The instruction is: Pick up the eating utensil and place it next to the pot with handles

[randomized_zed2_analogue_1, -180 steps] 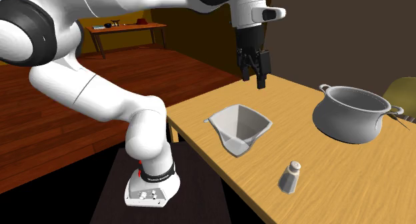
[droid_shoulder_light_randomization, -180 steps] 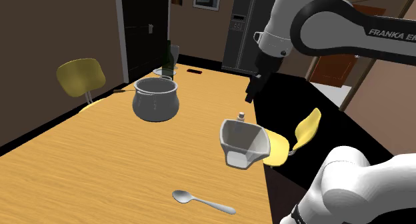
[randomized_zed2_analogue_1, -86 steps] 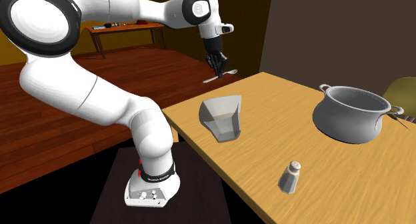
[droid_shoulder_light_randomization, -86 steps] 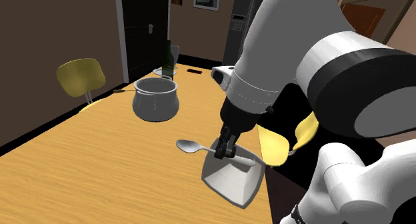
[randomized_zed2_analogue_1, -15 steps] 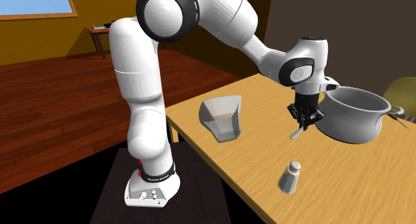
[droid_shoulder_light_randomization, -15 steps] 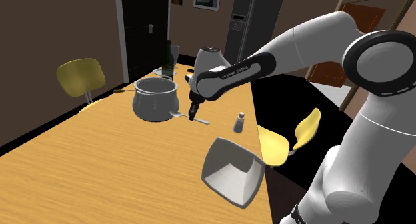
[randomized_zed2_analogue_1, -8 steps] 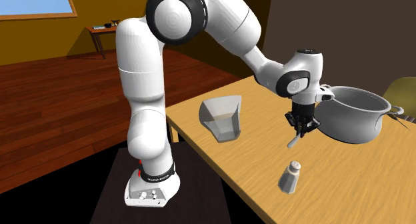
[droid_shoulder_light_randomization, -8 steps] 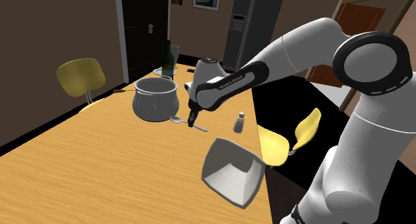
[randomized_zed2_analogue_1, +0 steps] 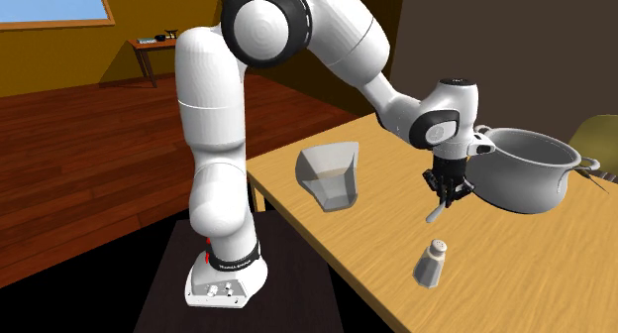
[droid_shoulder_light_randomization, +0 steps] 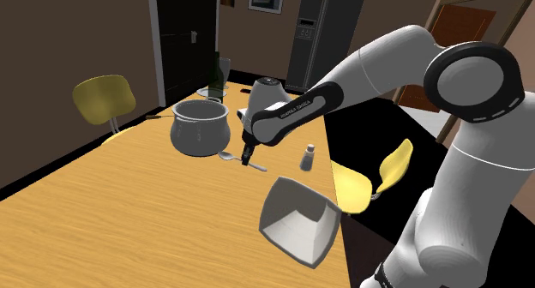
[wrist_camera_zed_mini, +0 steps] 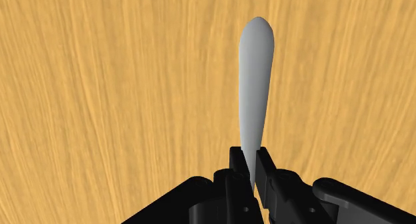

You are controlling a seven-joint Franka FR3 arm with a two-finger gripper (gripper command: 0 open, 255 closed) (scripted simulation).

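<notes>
spoon (wrist_camera_zed_mini: 254,89) clamped in the closed gripper (droid_shoulder_light_randomization: 249,162), low beside the pot (droid_shoulder_light_randomization: 200,129) at mid-frame; setting it on the bench (droid_shoulder_light_randomization: 103,211) seems all that's left.

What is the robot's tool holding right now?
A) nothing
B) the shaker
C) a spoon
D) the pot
C: in the wrist view the tool is shut on the handle of a grey spoon, held over the wooden table close to the pot.
</notes>
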